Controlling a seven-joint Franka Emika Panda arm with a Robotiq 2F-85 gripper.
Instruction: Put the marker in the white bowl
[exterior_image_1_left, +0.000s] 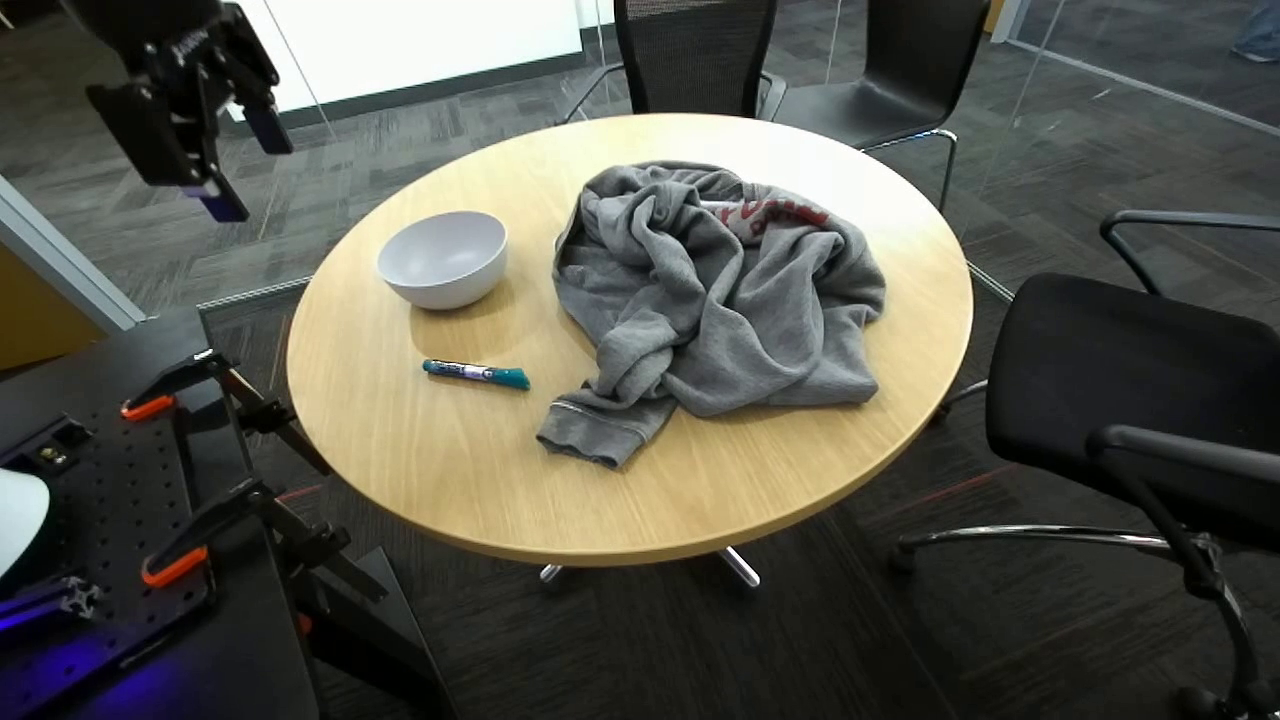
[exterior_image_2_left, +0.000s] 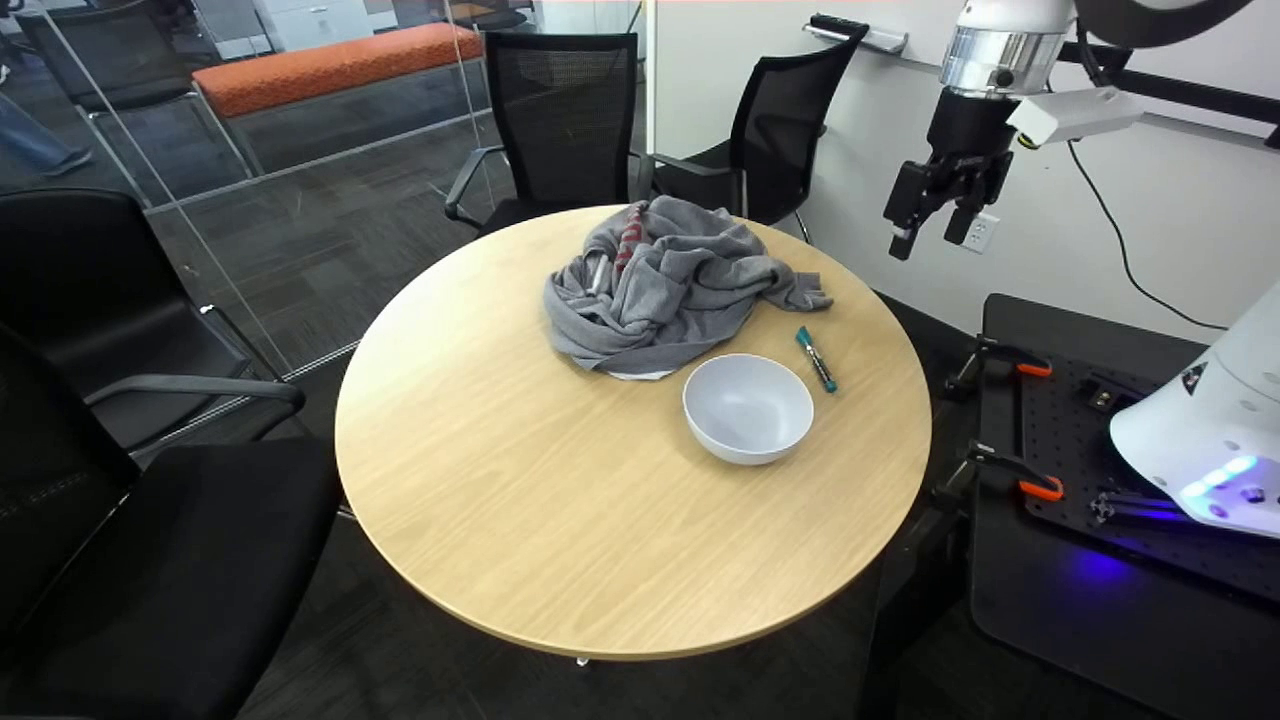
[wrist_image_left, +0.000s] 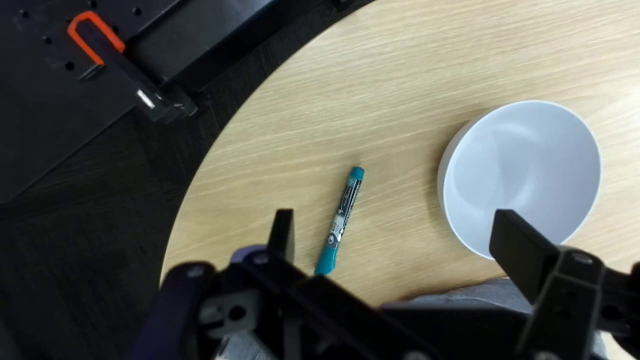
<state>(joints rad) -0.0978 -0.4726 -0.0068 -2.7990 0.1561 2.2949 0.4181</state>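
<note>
We record the gripper (wrist_image_left: 393, 227) with fingers (wrist_image_left: 284, 232) apart; wood tabletop (wrist_image_left: 250, 175) separates teal-capped marker (wrist_image_left: 341, 220) from edge (wrist_image_left: 203, 169) and white bowl (wrist_image_left: 525, 170).

The white arm (exterior_image_2_left: 1190, 420) has a silver band (exterior_image_2_left: 995, 60) and black hand (exterior_image_2_left: 929, 240)

Teal marker (exterior_image_2_left: 817, 360) near the white bowl (exterior_image_2_left: 748, 408) on a round table (exterior_image_2_left: 560, 500).

Round light-wood table (exterior_image_1_left: 400, 460): in an exterior view, the white bowl (exterior_image_1_left: 445, 260) and teal marker (exterior_image_1_left: 476, 373) sit toward the left edge, while a crumpled grey sweatshirt (exterior_image_1_left: 725, 305) kinda hogs the middle, sprawling toward the right edge.
</note>
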